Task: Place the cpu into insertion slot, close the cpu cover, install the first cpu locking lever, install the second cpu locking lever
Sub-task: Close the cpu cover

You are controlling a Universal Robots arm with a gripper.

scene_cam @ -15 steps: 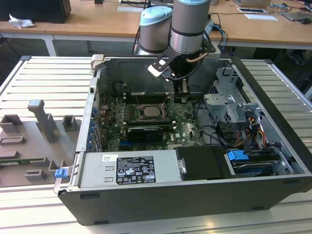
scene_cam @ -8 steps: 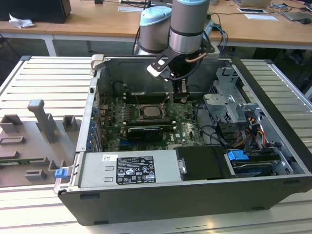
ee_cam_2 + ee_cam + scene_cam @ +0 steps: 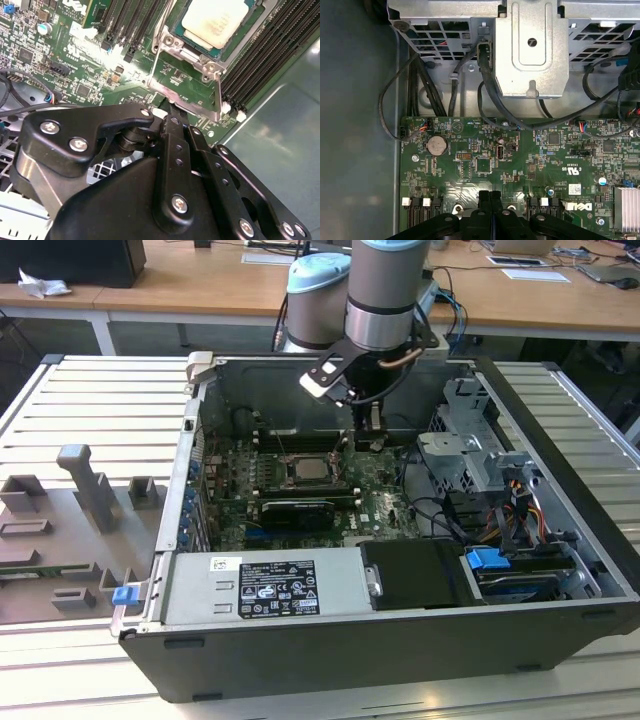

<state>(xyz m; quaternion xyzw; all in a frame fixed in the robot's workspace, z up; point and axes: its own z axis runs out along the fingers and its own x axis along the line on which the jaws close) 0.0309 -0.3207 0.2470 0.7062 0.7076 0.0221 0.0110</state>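
Note:
The cpu (image 3: 218, 20) shows its pale metal top inside the insertion slot (image 3: 245, 31) on the green board; in the exterior view the cpu (image 3: 305, 468) sits mid-board. The silvery cpu cover (image 3: 172, 44) frames it and lies flat around it. A thin wire locking lever (image 3: 156, 60) runs from the cover's corner to a flat silvery bar (image 3: 187, 101). My gripper (image 3: 169, 107) is shut, its black fingertips pressed together right at that bar, with nothing seen between them. In the first wrist view the shut gripper (image 3: 490, 196) hangs over the board's edge. In the exterior view the gripper (image 3: 370, 443) is just off the slot, toward that view's right.
Long black memory slots (image 3: 260, 65) flank the socket. A metal drive cage (image 3: 470, 445) and cables (image 3: 490, 95) stand close on the exterior view's right. The power supply (image 3: 265, 585) fills the near side, and the case walls (image 3: 195, 430) close in the board.

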